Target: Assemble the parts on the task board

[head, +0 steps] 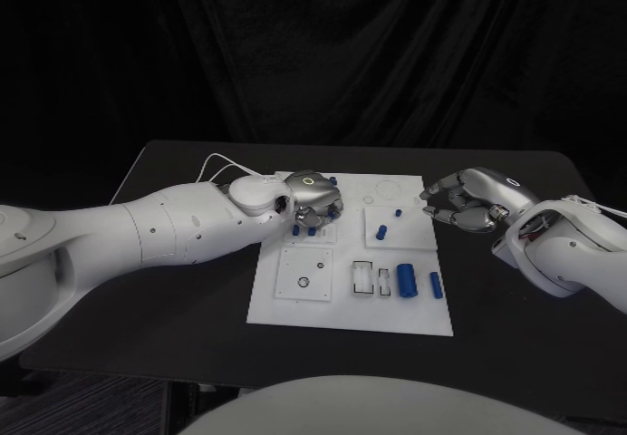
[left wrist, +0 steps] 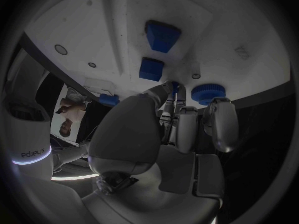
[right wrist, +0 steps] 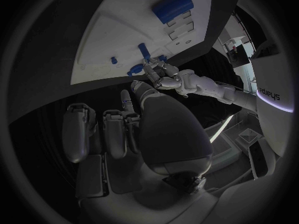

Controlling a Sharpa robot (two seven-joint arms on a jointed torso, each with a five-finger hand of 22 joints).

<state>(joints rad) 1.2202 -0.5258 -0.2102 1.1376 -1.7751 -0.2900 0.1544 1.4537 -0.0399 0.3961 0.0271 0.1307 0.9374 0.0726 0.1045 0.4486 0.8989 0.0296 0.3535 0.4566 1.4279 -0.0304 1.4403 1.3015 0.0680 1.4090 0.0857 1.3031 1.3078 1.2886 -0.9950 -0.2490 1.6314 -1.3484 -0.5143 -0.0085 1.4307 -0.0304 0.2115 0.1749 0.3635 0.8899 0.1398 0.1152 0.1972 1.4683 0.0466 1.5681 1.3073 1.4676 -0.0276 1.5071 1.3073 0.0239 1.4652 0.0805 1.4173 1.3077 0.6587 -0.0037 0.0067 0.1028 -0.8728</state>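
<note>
Nearby, blue cylinder (head: 408, 279) on board (head: 294, 304); both hands' grasp unclear.

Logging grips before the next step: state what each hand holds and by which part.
The left hand pinches a small blue part by one end in its fingertips over the white task board. The right hand holds nothing.

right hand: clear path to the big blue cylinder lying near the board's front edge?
Probably yes. The right hand hovers at the task board's right edge holding nothing visible, and the blue cylinder lies uncovered; the left hand works farther back.
</note>
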